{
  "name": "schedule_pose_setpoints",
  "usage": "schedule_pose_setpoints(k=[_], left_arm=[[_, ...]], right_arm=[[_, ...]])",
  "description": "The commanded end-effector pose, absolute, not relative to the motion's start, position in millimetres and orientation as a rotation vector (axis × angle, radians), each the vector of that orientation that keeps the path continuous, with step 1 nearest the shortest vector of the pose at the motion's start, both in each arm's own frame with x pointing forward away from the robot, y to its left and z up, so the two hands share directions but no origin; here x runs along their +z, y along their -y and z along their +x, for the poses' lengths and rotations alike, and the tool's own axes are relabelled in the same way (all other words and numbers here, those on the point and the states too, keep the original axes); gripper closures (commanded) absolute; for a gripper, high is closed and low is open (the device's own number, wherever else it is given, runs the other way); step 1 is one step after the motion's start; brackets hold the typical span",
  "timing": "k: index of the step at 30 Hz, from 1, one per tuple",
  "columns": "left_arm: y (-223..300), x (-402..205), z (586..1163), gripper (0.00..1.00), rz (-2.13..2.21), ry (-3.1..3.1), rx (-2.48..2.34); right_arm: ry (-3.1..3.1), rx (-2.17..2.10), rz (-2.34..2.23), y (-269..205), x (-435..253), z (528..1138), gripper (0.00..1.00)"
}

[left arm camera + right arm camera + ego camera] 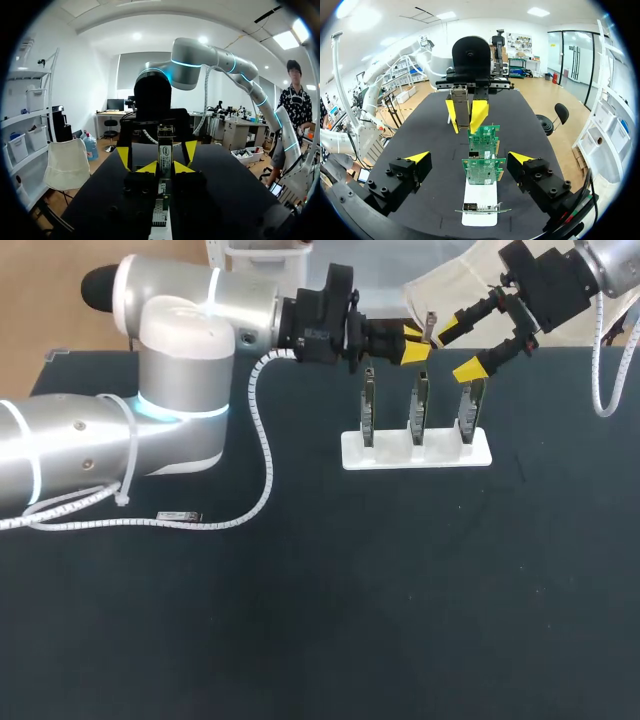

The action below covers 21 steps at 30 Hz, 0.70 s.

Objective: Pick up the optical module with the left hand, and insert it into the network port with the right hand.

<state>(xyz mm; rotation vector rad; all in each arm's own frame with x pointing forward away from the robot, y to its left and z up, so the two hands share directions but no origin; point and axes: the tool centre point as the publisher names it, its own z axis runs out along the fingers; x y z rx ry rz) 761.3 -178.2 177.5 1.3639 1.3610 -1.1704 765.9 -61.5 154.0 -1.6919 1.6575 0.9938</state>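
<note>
My left gripper (417, 346) hangs above the back of the card stand, shut on the silver optical module (430, 327), which sticks out past its yellow tips. In the left wrist view the module (165, 150) stands upright between the fingers (149, 168). My right gripper (458, 350) faces it from the right, open, its tips on either side of the module's end without touching. From the right wrist view the module (459, 103) and the left gripper (466, 115) lie straight ahead of my open right gripper (469, 158). Three green network cards (482, 170) with ports stand below.
The white stand (416, 452) holds the three upright cards (419, 410) in a row, just under both grippers. A second small module (180, 515) lies on the black table at the left, beside the left arm's white cable (262, 455).
</note>
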Motion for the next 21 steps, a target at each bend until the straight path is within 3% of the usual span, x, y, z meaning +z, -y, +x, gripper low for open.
schedule_pose_setpoints(k=[1,21], left_arm=[[181,176,765,1.00,1.364,-1.365,-1.175],[187,166,767,1.00,1.360,-1.382,-1.189]], right_arm=[[-1.655,0.991,-1.690,62,154,765,0.00],[-1.655,0.991,-1.690,62,154,765,0.00]])
